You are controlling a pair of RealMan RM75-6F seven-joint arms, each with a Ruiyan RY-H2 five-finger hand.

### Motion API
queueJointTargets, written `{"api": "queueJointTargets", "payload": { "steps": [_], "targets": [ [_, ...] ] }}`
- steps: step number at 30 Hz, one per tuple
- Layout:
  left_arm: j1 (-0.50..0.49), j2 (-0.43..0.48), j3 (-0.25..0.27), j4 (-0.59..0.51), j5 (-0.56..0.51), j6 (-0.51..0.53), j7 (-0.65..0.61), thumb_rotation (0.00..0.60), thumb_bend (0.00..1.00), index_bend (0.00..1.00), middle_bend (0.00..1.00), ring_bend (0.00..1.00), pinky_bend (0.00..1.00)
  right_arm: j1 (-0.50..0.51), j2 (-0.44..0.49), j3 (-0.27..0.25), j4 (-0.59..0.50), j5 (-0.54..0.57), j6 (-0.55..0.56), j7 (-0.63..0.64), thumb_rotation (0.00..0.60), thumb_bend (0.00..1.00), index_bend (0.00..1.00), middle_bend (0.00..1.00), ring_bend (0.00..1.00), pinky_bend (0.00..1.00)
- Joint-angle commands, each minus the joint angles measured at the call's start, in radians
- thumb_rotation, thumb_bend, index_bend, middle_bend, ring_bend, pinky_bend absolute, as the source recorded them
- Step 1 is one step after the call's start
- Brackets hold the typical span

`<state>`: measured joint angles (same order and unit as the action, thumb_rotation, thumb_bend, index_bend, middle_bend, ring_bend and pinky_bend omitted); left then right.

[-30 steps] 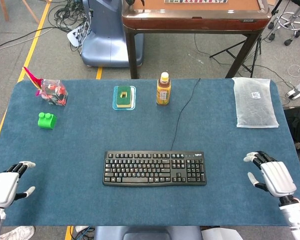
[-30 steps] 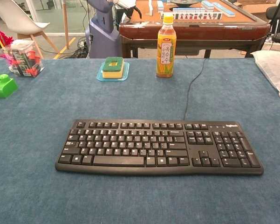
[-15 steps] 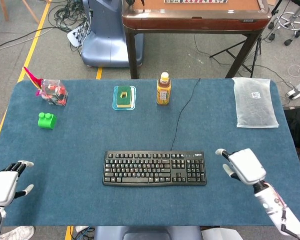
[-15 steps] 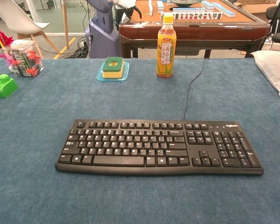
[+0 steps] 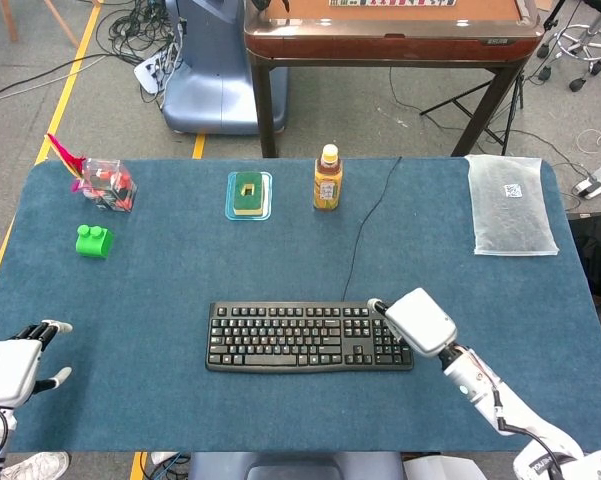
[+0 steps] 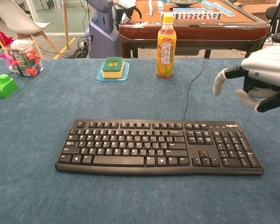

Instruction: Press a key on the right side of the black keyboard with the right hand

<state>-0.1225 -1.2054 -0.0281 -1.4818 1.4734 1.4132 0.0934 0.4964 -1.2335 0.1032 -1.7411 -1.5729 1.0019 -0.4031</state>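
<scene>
- The black keyboard (image 5: 310, 337) lies flat near the front middle of the blue table mat (image 5: 180, 270), its long side running across the table, and its cable (image 5: 365, 228) trails away toward the far edge.
- The right hand (image 5: 417, 320) hangs over the right end of the keyboard, above the number-pad block; from the head view its white back covers that corner of the keys.
- In the chest view the same right hand (image 6: 258, 77) sits clearly above the keyboard with open air under it, so it is not touching any key.
- Its fingers (image 6: 220, 81) are mostly curled in and bent downward, holding nothing; one pale fingertip sticks out toward the middle of the table.
- The left hand (image 5: 15, 362) hovers over the near left corner of the mat, well apart from the keyboard, fingers apart and holding nothing.
- Beyond the keyboard stands an orange drink bottle (image 6: 166, 39), upright, with a yellow cap.
- Just to the left of the bottle is a green and yellow sponge (image 6: 112, 66) in a shallow clear dish.
- At the far left are a clear box (image 5: 108, 183) of small red and pink items and, nearer, a green toy block (image 5: 94, 241).
- A clear plastic bag (image 5: 510, 203) lies flat at the far right of the mat.
- A brown table (image 5: 390, 30) stands behind the blue one.
</scene>
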Motion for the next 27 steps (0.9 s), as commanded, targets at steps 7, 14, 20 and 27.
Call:
{"api": "queueJointTargets", "payload": {
  "steps": [7,14,20,27],
  "targets": [
    [-0.005,-0.002,-0.004,0.013,-0.016,-0.016,-0.021,0.600,0.12,0.35,0.34,0.35,0.55,0.075,-0.082,0.007,0.037,0.079,-0.090,-0.093,0.600,0.74,0.36,1.00,1.00,1.00],
    [-0.005,0.004,-0.004,0.008,-0.025,-0.023,-0.026,0.600,0.12,0.36,0.34,0.35,0.55,0.112,-0.121,0.003,0.059,0.161,-0.136,-0.169,0.600,0.74,0.36,1.00,1.00,1.00],
    [-0.005,0.008,-0.001,0.004,-0.032,-0.031,-0.026,0.600,0.12,0.37,0.34,0.35,0.55,0.143,-0.150,0.007,0.073,0.256,-0.162,-0.241,0.600,0.75,0.36,1.00,1.00,1.00],
    [-0.005,0.014,-0.001,-0.007,-0.039,-0.035,-0.020,0.600,0.12,0.39,0.34,0.35,0.55,0.186,-0.199,0.005,0.116,0.338,-0.187,-0.280,0.600,0.75,0.36,1.00,1.00,1.00]
  ]
}}
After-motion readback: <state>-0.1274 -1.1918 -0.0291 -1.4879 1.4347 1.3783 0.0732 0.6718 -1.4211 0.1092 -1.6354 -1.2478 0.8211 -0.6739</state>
